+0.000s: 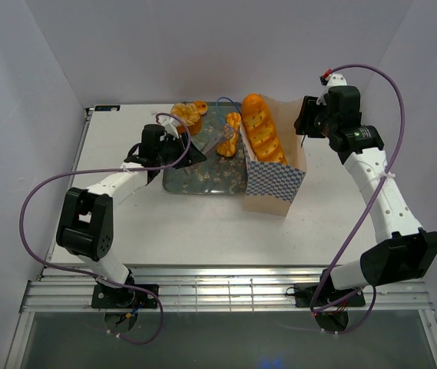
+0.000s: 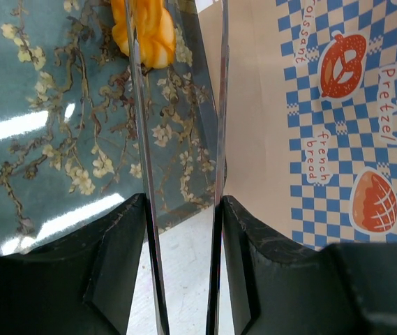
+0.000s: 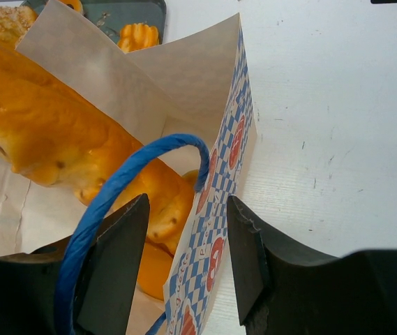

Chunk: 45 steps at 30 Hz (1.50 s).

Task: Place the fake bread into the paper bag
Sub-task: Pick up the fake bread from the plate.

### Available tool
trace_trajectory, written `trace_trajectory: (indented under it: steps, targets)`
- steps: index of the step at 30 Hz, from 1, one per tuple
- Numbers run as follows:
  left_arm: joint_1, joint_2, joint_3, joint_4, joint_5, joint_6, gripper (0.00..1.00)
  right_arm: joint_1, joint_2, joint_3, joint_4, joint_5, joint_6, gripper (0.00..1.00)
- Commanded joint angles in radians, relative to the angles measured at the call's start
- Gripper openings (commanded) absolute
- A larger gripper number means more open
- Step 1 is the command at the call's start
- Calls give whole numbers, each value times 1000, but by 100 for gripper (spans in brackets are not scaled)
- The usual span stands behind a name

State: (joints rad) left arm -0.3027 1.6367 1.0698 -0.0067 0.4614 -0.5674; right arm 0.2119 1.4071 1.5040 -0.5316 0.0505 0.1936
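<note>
The paper bag stands upright right of the tray, and the long baguette sticks out of its top. My right gripper is open, its jaws astride the bag's right wall without pinching it, beside the blue cord handle. The baguette lies inside, with another orange piece lower down. My left gripper is shut on clear plastic tongs, whose tips reach the twisted stick on the tray. More pastries sit at the tray's far end.
The grey blossom-patterned tray lies at mid-table, touching the bag's left side. The bag's checkered band is close on the right of the tongs. White walls close in the table on three sides.
</note>
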Motion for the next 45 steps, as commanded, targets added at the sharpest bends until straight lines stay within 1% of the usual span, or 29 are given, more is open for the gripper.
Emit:
trace_trajectory:
  steps: [1,10,20,24,26,28,30,33,37,38,41,45]
  targets:
    - [5,12,64,67,37,-2,57,6,3,45,5,17,-19,54]
    - [7,60,87,36,-50,43,55,4,10,53,5,15,-19,54]
    - [5,176,128,50,-29,47,54,4,13,61,1,11,-14,54]
    - [-15,201,163,31,-61,61,53,4,15,65,-2,8,-13,54]
    - [-16,210,168,34,-38,54,51,6,15,67,-2,9,-13,54]
    - [-26,221,170,39,-32,51,46,6,15,70,-4,9,-11,54]
    - [-27,219,162,48,-20,43,44,6,13,71,-7,8,-11,54]
    - [-27,210,148,66,-7,37,43,6,10,78,-11,15,-13,54]
    - [-27,219,162,50,-4,41,42,6,4,74,-11,15,-14,54]
    - [-27,225,171,45,-3,41,41,7,3,73,-11,14,-13,54]
    - [-27,238,173,45,2,32,32,6,0,71,-13,12,-13,54]
    - [-27,212,157,39,-38,26,15,6,-5,71,-18,18,-16,54]
